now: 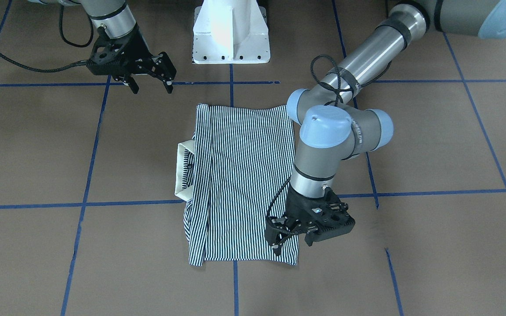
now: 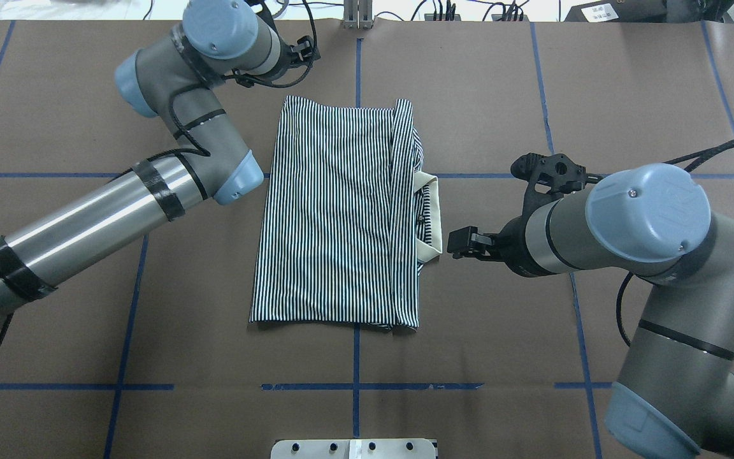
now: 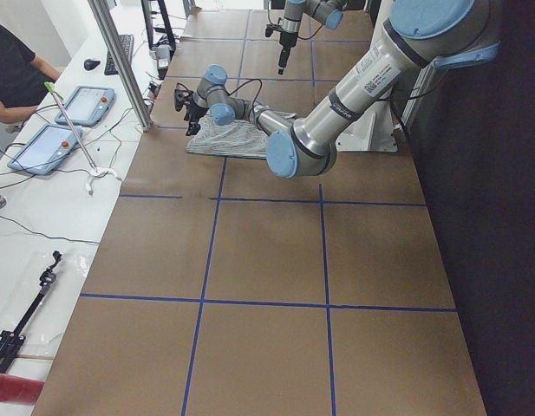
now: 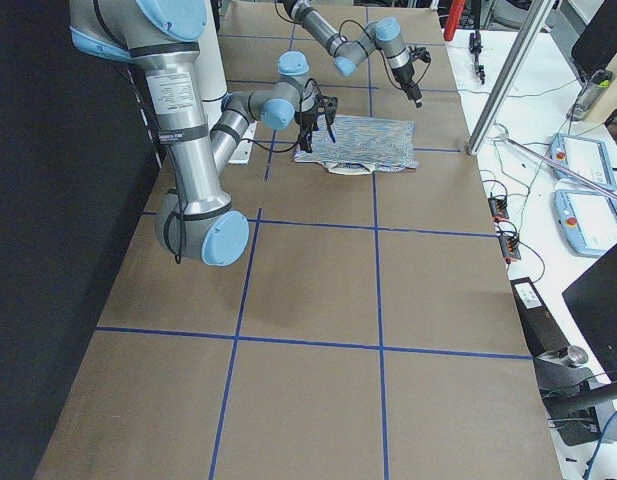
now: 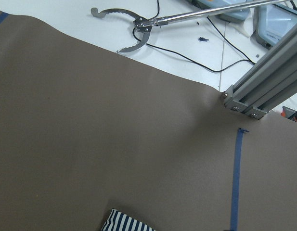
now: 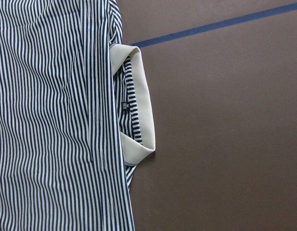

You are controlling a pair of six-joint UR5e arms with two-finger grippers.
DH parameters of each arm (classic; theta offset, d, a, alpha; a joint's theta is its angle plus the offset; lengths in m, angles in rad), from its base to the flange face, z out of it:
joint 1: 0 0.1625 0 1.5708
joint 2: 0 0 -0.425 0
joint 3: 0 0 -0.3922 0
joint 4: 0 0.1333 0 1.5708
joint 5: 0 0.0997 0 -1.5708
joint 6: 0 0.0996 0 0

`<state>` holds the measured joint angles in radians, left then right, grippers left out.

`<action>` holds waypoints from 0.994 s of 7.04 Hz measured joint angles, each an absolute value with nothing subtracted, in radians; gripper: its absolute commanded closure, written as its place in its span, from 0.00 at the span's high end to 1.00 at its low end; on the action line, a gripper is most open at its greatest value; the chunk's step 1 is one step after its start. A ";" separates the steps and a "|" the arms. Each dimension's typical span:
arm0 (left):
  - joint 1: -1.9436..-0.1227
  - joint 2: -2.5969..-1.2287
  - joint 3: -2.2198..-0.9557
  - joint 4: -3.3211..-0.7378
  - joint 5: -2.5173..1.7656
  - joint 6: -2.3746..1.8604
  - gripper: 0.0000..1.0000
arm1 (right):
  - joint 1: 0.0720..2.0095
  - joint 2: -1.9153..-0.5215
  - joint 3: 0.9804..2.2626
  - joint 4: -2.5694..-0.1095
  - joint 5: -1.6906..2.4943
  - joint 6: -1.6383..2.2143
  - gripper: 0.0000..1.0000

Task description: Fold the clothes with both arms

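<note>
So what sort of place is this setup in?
Most likely a robotics lab workcell: a paper-covered table gridded with blue tape, and a white side bench holding what look like teach pendants.

Striped polo shirt (image 2: 335,217) lies folded flat, cream collar (image 2: 432,220) facing the spread right claw (image 1: 152,85).
</note>
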<state>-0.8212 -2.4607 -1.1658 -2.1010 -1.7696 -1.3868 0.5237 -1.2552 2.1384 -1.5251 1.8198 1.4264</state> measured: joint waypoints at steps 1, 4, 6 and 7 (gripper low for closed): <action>-0.837 -2.391 -1.332 -1.989 -1.824 -1.353 1.00 | 0.521 -1.218 2.092 -1.530 1.819 1.413 1.00; -0.838 -2.199 -1.760 -1.734 -1.857 -1.261 1.00 | 0.511 -1.081 1.896 -1.539 1.818 1.287 1.00; -0.831 -2.144 -1.857 -1.700 -1.868 -1.253 1.00 | 0.485 -0.966 1.751 -1.579 1.814 1.235 1.00; -0.828 -2.135 -1.870 -1.696 -1.870 -1.252 1.00 | 0.457 -0.922 1.703 -1.611 1.800 1.229 1.00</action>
